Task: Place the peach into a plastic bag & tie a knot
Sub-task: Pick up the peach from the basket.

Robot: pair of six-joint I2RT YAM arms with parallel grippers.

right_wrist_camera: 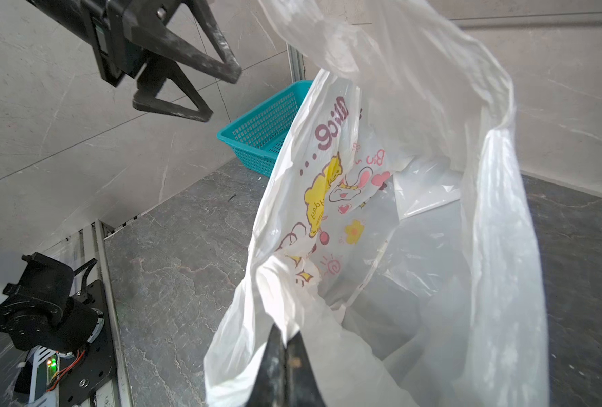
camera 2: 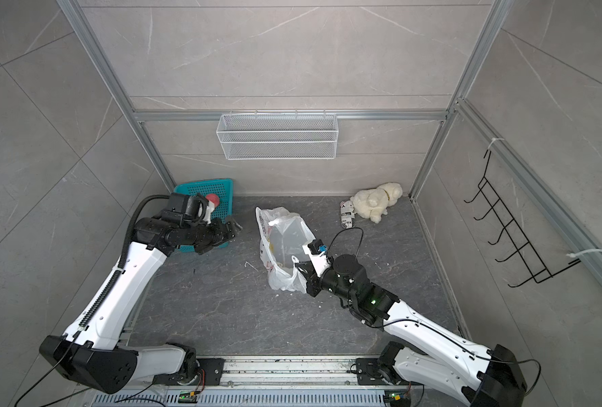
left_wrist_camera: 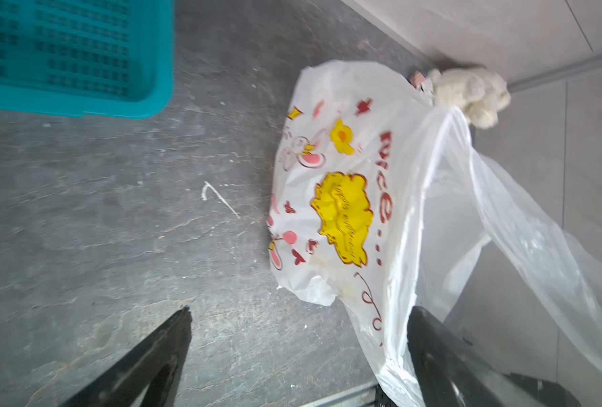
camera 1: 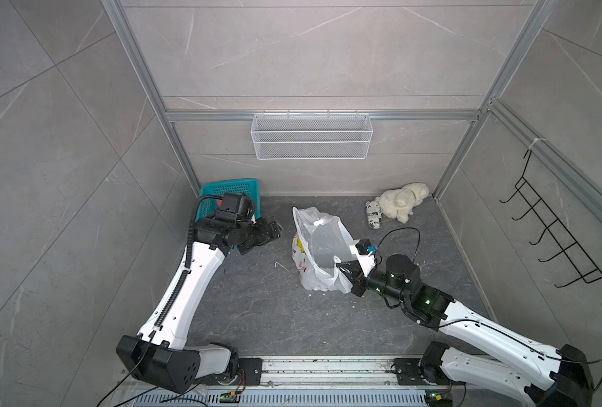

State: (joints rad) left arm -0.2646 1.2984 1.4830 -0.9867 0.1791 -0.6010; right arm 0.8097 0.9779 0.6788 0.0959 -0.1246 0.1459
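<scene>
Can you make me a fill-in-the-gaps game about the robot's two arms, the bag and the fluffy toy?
1. The right gripper pinches the rim of the plastic bag, so its jaws are ____.
2. The left gripper holds nothing, and its jaws are wide ____.
3. The cream plush toy lies in the back corner on the robot's ____ side.

Missing words: shut; open; right
</scene>
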